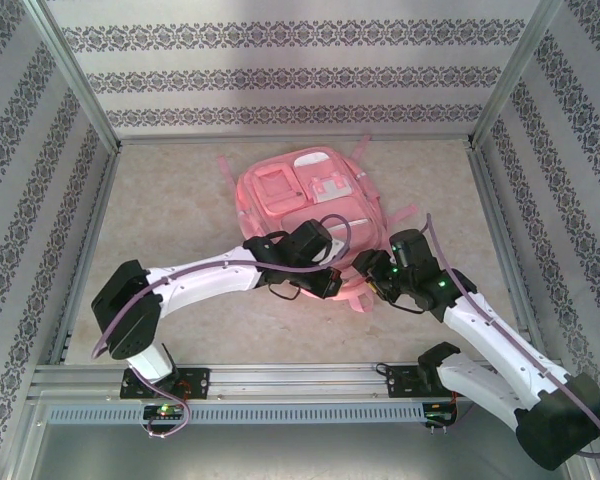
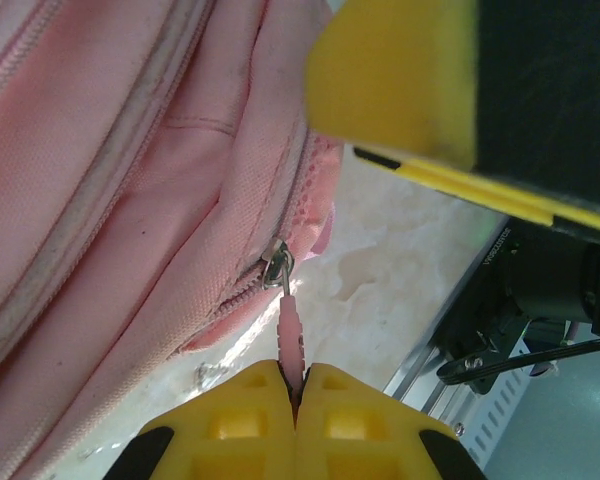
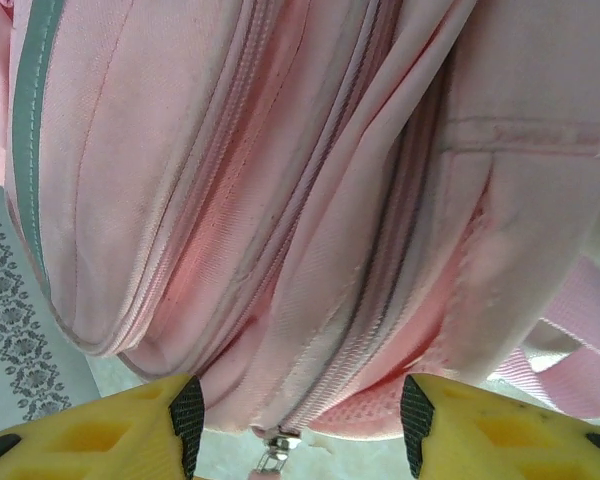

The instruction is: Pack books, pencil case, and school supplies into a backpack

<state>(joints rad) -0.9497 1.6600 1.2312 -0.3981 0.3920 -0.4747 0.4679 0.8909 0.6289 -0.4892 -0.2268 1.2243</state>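
Observation:
The pink backpack [image 1: 310, 200] lies flat on the table with its front pockets facing up. My left gripper [image 1: 332, 282] is at its near edge, shut on the pink zipper pull [image 2: 292, 335]. The pull hangs from the metal slider [image 2: 277, 265] at the end of a closed zip. My right gripper [image 1: 373, 283] is just to the right of it, open. Its fingers [image 3: 170, 420] straddle the backpack's edge [image 3: 310, 250] above the same slider [image 3: 280, 445] without gripping anything. One right finger [image 2: 400, 70] looms large in the left wrist view. The books, pencil case and school supplies are hidden.
The beige table [image 1: 180, 220] is fenced by aluminium posts and patterned walls. A metal rail [image 1: 280, 378] runs along the near edge by the arm bases. Pink straps [image 3: 580, 340] trail from the backpack's right side.

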